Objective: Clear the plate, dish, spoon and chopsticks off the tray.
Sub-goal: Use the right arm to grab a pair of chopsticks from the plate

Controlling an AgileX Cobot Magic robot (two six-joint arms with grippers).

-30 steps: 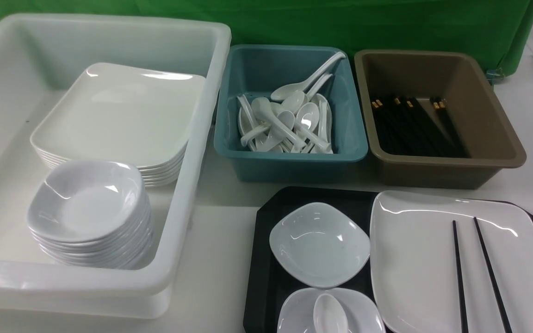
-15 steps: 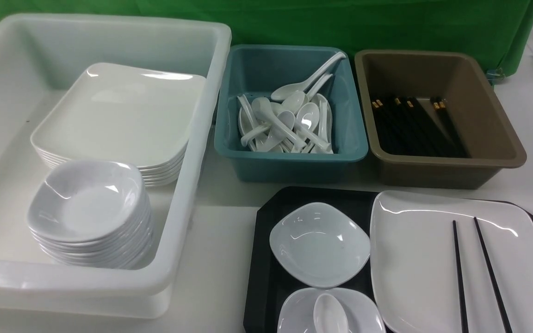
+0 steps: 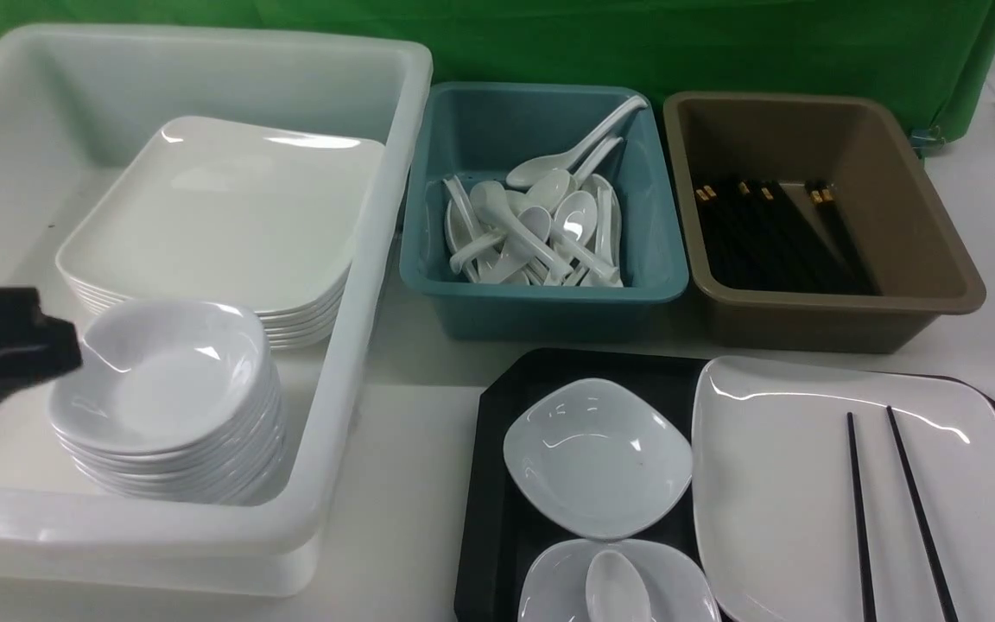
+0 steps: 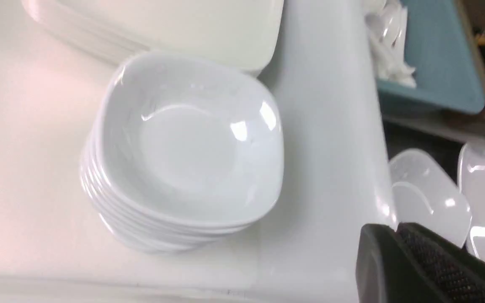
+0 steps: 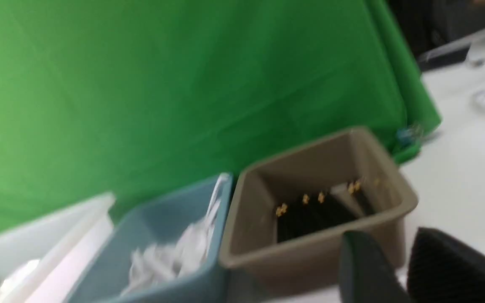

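The black tray lies at the near right. On it are the large white plate with the black chopsticks lying across it, a small white dish, and a second small bowl with the white spoon in it. My left gripper hangs over the white tub, just left of a stack of bowls. Its fingers are pressed together and empty. The right gripper shows only in its wrist view, near the brown tub, with a gap between its fingers and nothing in them.
The big white tub on the left holds stacked plates and stacked bowls. A teal tub of white spoons and a brown tub of black chopsticks stand behind the tray. Green cloth hangs at the back.
My left gripper has come into the front view at the left edge, over the white tub beside the bowl stack. Nothing on the tray has moved.
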